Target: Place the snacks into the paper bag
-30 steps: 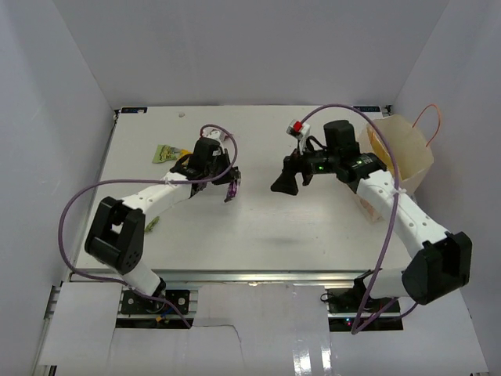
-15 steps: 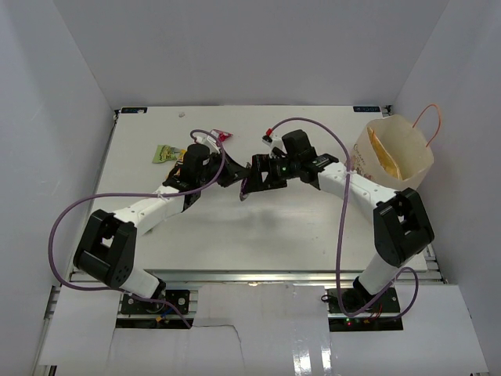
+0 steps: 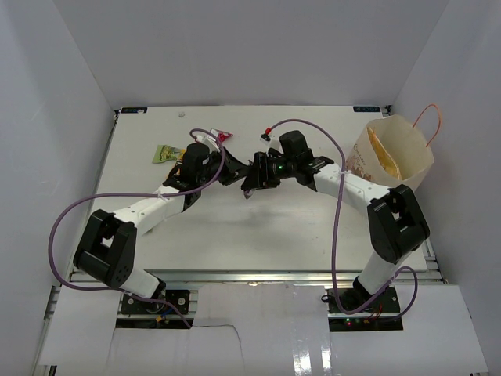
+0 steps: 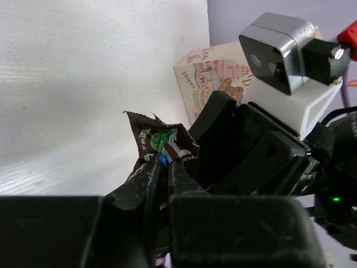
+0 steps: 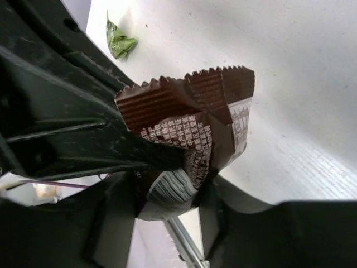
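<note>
Brown packet (image 4: 166,142) pinched by left fingers (image 4: 139,187), right fingers (image 5: 237,237) around it, grip unclear, paper bag (image 3: 417,163) well apart

Left pincer (image 3: 231,175) just beside right pincer (image 3: 249,181)

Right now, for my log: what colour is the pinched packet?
Packet: dark brown, clearest in right wrist view.

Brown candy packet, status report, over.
Left gripper shut on the brown candy packet. Right gripper straddles it, grip unclear. Paper bag stands open far right, nothing seen blocking.
</note>
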Motion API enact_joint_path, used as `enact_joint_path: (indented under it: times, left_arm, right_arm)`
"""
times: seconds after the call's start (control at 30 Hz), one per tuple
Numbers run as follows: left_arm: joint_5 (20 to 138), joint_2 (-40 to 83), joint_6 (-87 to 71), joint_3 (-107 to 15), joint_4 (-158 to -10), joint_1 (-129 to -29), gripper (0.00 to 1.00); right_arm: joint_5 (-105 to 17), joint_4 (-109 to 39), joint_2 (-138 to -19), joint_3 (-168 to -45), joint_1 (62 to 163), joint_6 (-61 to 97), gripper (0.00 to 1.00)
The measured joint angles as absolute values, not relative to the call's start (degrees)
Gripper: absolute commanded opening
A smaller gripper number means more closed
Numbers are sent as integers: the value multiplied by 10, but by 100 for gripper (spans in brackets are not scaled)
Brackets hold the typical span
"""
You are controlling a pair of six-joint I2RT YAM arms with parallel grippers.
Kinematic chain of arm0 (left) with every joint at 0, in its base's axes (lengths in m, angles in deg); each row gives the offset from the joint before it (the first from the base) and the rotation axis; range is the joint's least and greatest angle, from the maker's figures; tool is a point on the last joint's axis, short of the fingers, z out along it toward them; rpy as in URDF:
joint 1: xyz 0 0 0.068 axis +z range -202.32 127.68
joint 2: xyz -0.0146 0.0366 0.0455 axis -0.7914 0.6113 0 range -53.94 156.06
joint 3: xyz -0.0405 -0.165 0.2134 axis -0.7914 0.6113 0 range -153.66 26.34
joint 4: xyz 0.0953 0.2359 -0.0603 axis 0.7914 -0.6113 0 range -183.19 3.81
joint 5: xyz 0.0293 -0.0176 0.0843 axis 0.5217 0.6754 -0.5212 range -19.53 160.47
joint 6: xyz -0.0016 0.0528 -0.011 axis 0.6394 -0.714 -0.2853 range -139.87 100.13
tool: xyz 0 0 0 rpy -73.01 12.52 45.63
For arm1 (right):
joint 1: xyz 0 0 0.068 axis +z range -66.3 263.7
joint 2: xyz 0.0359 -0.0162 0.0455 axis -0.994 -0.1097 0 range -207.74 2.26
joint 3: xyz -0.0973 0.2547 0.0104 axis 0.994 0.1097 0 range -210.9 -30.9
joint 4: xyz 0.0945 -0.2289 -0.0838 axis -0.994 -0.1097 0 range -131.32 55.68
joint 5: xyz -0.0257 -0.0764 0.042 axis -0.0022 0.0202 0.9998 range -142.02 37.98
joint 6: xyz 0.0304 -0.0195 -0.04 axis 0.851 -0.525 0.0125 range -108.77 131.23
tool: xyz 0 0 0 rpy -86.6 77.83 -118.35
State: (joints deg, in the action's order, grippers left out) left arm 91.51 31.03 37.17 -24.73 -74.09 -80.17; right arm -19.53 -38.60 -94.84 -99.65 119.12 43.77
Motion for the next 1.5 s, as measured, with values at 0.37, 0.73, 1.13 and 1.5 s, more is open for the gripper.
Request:
enact_joint_path:
  times: [0.37, 0.73, 1.13, 1.5]
  left_arm:
    - [909, 284, 353, -267, -764, -796, 85]
    - [724, 122, 189, -358, -959, -772, 88]
    - [648, 91, 100, -247, -1012, -772, 90]
    - [644, 182, 41, -247, -994, -763, 90]
  right_arm:
    - [-193, -393, -883, -976, 1176, 327, 31]
    - [-124, -613, -807, -1204, 1052, -41, 30]
    - [-166, -741, -780, -1434, 735, -167, 31]
    - [-290, -848, -850, -1335, 691, -251, 37]
